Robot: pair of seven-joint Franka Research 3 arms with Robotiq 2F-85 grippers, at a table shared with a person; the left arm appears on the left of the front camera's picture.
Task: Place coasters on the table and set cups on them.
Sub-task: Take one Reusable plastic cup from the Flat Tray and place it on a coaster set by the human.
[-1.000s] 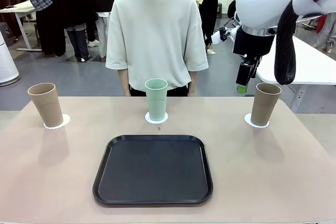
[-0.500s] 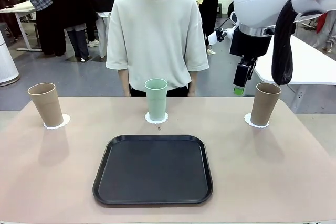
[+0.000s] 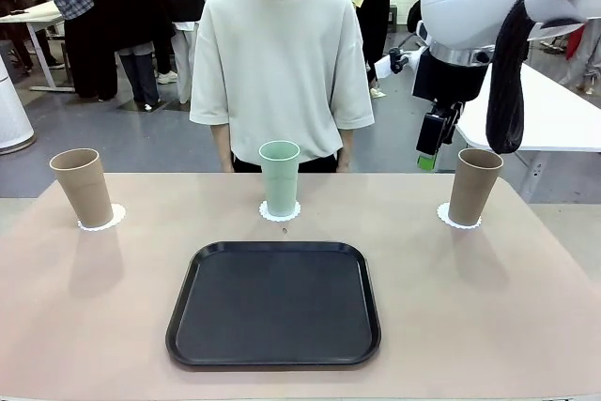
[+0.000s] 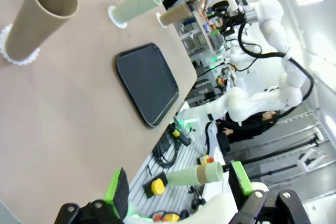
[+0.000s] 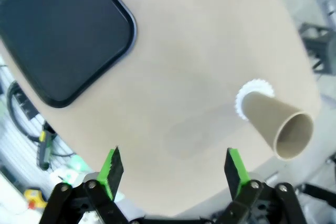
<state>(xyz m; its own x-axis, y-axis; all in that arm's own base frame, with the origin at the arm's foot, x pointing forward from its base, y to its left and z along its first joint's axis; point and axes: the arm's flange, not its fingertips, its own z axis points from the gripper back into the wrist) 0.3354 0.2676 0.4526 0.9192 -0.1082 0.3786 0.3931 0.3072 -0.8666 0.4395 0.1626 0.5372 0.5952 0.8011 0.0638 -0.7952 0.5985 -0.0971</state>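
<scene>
Three cups stand on the beige-pink table (image 3: 488, 298), each on a white lacy coaster. A tan cup (image 3: 83, 187) on its coaster (image 3: 101, 220) is at the far left, a mint green cup (image 3: 279, 177) on its coaster (image 3: 280, 213) is at the far middle, and a tan cup (image 3: 473, 186) on its coaster (image 3: 456, 220) is at the far right. My right gripper (image 3: 428, 146) hangs above the table's far edge, just left of the right tan cup (image 5: 281, 127), open and empty (image 5: 175, 169). My left gripper (image 4: 178, 184) is open and empty, with the left tan cup (image 4: 38, 18) far ahead of it.
A black square tray (image 3: 274, 303) lies empty at the table's front middle. A person in a pale shirt (image 3: 280, 63) stands at the far edge behind the green cup. A white table (image 3: 554, 110) stands behind at the right.
My right arm has shifted a little away from the right tan cup. The cups, coasters and tray have not moved.
</scene>
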